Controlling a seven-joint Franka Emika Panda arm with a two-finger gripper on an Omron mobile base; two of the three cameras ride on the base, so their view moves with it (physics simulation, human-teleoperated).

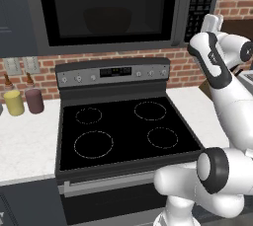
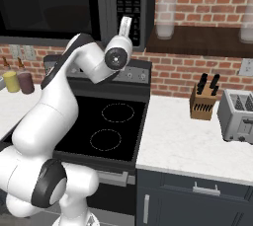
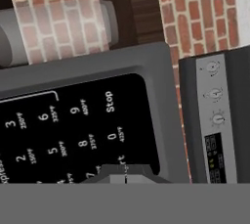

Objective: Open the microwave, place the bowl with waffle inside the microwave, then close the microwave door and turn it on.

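The microwave [image 1: 180,8] hangs above the stove with the microwave door [image 1: 59,0] closed. Behind the black glass a dim rounded bowl [image 1: 107,20] shows; its contents cannot be made out. The keypad strip [image 1: 200,0] sits at the microwave's right end. My gripper [image 2: 127,22] is shut with nothing in it and points at the lower keypad [image 2: 129,0]. In the hand view the closed fingertips [image 3: 125,173] sit against the keypad [image 3: 63,130] just below the 0 key, where a label is partly covered.
Below lies the black four-ring stove [image 1: 123,126] with its knob panel [image 1: 113,74]. Yellow [image 1: 14,102] and maroon [image 1: 34,100] canisters stand on the left counter. On the right counter are a knife block [image 2: 203,101] and a toaster [image 2: 239,116], under a wooden shelf [image 2: 197,40].
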